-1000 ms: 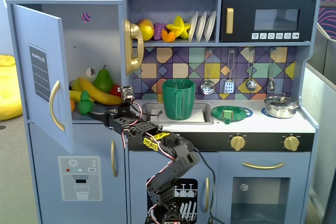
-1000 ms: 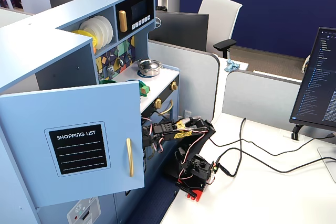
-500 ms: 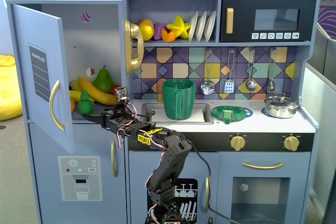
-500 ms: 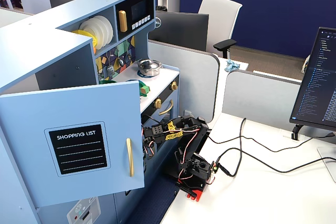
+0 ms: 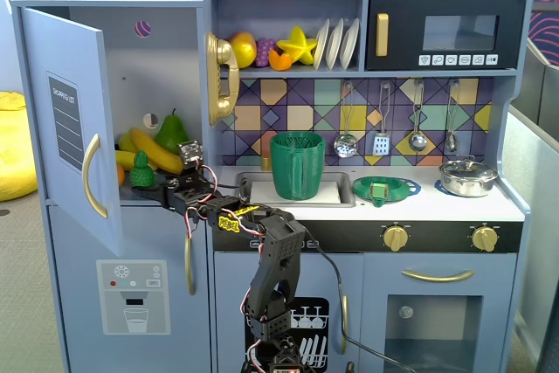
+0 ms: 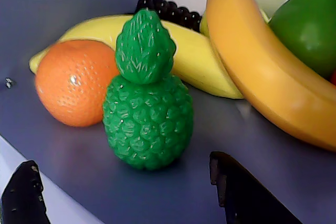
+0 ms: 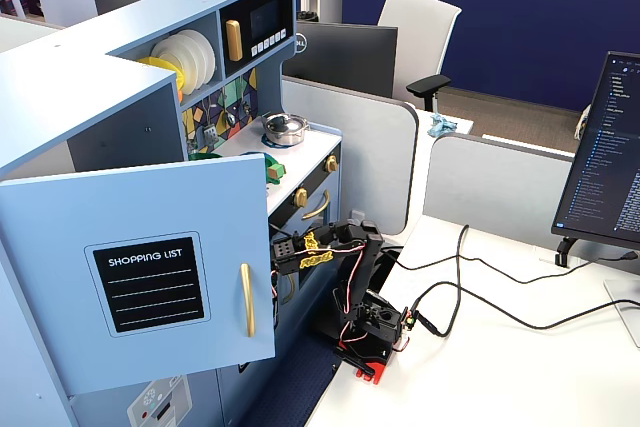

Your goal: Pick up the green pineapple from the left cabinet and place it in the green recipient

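Light-blue painted board makes up the left cabinet [image 5: 131,85], whose one door [image 5: 68,120] is swung open, with its curved gold handle [image 5: 89,176] and black list label shown in both fixed views. To the right of the cabinet, one dark-green ribbed recipient [image 5: 296,166], tapered and with a side handle, is set in the sink. Inside the cabinet, on its shelf, two smooth yellow bananas [image 6: 262,56] are counted, with one smooth darker green pear [image 5: 172,132], one dimpled orange [image 6: 73,81] and one green pineapple [image 6: 146,98]. The pineapple is seen upright near the shelf's front edge, bumpy and oval with a pointed leafy top, just beside the orange. The gripper [image 6: 126,192] is held at the cabinet's opening, its two black fingertips [image 6: 236,187] parted wide before the pineapple and touching nothing.
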`<state>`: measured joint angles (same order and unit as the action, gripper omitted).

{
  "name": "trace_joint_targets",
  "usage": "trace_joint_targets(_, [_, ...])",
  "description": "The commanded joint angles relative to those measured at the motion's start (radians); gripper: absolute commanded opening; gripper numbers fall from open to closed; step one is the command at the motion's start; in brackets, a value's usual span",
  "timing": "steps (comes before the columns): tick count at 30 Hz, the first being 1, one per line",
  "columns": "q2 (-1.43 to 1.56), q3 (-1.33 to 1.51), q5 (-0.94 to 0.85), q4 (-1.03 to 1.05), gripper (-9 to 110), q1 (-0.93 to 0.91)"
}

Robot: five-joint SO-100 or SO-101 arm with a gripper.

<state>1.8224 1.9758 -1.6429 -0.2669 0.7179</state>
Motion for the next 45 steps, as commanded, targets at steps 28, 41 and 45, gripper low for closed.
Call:
trace_joint_targets(28, [-0.186,-0.319,-0.009,0.092,33,-0.017])
trace_joint_targets(41, [-0.272,-0.422,0.002,0.089,31,0.0])
trace_joint_targets(45, [-0.307,-0.454,0.0,0.084,31,0.005])
